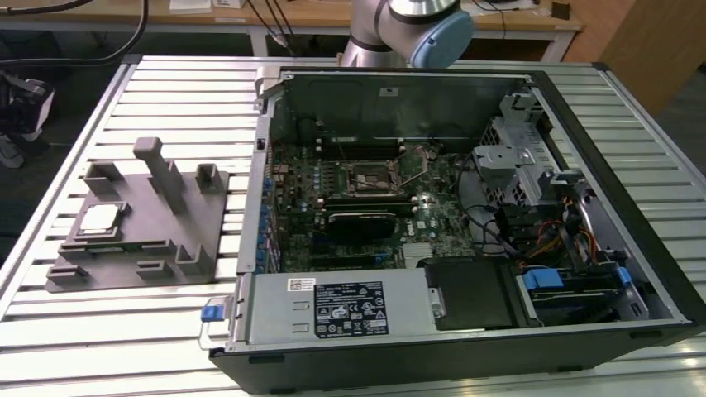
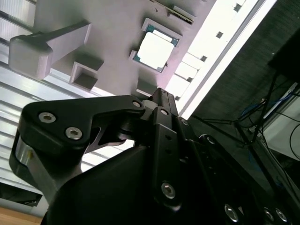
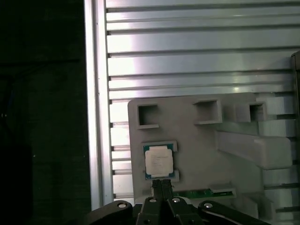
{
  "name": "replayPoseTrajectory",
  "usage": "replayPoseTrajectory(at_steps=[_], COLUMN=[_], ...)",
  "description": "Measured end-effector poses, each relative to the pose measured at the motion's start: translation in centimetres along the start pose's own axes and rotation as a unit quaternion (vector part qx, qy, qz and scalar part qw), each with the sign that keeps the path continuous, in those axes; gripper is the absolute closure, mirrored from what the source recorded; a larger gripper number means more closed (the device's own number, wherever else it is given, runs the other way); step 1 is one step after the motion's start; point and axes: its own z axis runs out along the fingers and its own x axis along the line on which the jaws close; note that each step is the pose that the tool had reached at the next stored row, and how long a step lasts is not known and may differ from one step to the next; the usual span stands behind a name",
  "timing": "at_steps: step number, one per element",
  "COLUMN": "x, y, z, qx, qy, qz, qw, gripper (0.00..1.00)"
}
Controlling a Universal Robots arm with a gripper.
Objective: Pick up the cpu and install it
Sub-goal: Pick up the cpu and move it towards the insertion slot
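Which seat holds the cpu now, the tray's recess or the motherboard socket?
The grey tray: the silvery cpu lies flat in its recess, while the dark motherboard socket looks empty.

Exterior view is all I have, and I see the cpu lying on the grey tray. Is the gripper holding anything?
Observer: No. In the first wrist view the gripper is shut and holds nothing.
Operator: Is it aimed at the cpu?
Observer: Yes. In both wrist views the cpu shows just beyond its tips, flat in a square recess of the grey tray.
Operator: Anything beside the cpu?
Observer: A thin green strip lies in a slot next to it.
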Motion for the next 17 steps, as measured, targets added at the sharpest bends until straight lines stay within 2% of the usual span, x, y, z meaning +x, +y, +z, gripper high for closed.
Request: replayPoseTrajectory(at_steps=[7, 11, 12, 13, 15, 16, 17], x=[0.0, 0.01, 0.0, 0.0, 0.01, 0.01, 0.01], y=[-0.03, -0.06, -0.08, -0.09, -0.1, -0.11, -0.12], z=[0.67, 0.89, 0.94, 1.02, 1.21, 1.34, 1.5], qx=[-0.0003, 0.0001, 0.0, 0.0, 0.0, 0.0, 0.0], qy=[0.0026, 0.0027, 0.0027, 0.0026, 0.0027, 0.0027, 0.0027], qz=[-0.04, -0.042, -0.043, -0.043, -0.044, -0.045, -0.046], qw=[0.9992, 0.9991, 0.9991, 0.9991, 0.999, 0.999, 0.9989], gripper=[0.89, 0.89, 0.84, 0.84, 0.71, 0.71, 0.65])
